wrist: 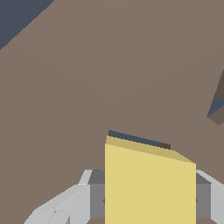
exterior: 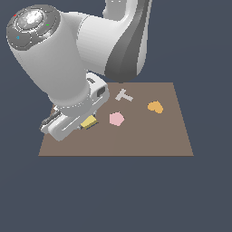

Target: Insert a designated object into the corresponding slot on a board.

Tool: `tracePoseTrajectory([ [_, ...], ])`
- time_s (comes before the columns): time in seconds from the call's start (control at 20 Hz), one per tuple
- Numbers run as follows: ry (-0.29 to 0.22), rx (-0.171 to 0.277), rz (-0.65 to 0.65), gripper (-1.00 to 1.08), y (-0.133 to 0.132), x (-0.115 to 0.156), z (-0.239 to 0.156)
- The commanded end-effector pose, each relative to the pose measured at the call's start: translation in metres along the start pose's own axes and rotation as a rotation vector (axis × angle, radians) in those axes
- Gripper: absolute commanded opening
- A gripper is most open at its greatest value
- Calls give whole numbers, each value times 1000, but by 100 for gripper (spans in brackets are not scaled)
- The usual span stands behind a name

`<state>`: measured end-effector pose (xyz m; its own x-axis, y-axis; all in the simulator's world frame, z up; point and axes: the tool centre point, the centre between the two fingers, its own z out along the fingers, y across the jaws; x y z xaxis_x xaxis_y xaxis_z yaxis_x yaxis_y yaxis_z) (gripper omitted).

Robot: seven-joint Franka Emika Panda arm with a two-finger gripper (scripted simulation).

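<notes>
The gripper [exterior: 80, 126] is clamped on the pale-yellow block [wrist: 149, 186] — its fingers [wrist: 70, 201] press the block's two sides, down low over the brown board [exterior: 136, 140] toward the exterior view's left. Just beyond the block's far edge a sliver of the dark slot [wrist: 135, 139] shows. To the right lie a pink pentagon [exterior: 116, 118], a grey T-piece [exterior: 123, 95] and an orange heart [exterior: 155, 107] — all apart.

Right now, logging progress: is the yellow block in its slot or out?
Out. The yellow block is held between the gripper fingers above the board.
</notes>
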<state>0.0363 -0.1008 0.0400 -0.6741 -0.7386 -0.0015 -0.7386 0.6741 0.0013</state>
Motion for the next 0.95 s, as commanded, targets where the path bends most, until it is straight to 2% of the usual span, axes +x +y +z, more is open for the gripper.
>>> tracePoseTrajectory([
  [0.0,0,0,14,-100,1,1,0],
  [0.4,0,1,14,-100,2,1,10],
  [0.45,0,1,14,100,2,1,10],
  [0.9,0,1,14,100,2,1,10],
])
